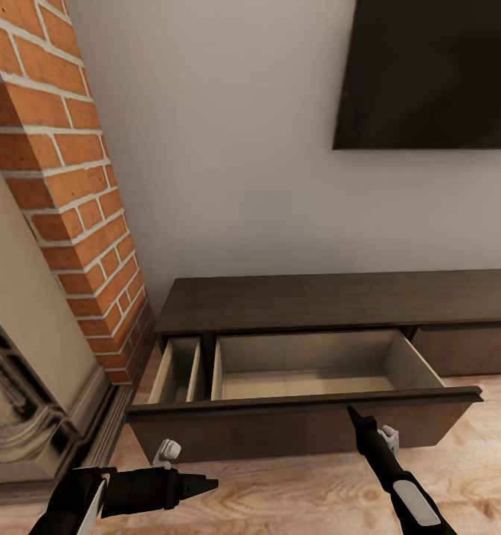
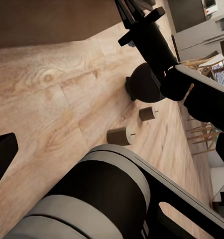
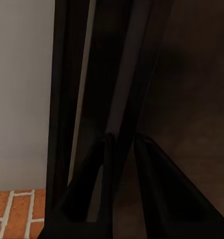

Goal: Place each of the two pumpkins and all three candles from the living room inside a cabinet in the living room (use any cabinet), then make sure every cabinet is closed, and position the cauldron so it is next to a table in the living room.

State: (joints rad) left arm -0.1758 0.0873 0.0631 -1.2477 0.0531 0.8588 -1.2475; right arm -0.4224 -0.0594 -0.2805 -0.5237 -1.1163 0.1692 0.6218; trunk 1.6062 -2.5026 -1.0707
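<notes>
Since the cabinet [image 1: 332,301] drawer front is stiff, handleless wood, right gripper [image 1: 352,414] is nearing its top edge w/ fingers nearly together, holding nothing; left gripper [image 1: 206,484] state: can't tell.

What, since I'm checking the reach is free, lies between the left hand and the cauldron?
In the left wrist view, a nearer candle and a farther candle stand on the wood floor before the cauldron; the right arm partly covers it.
</notes>
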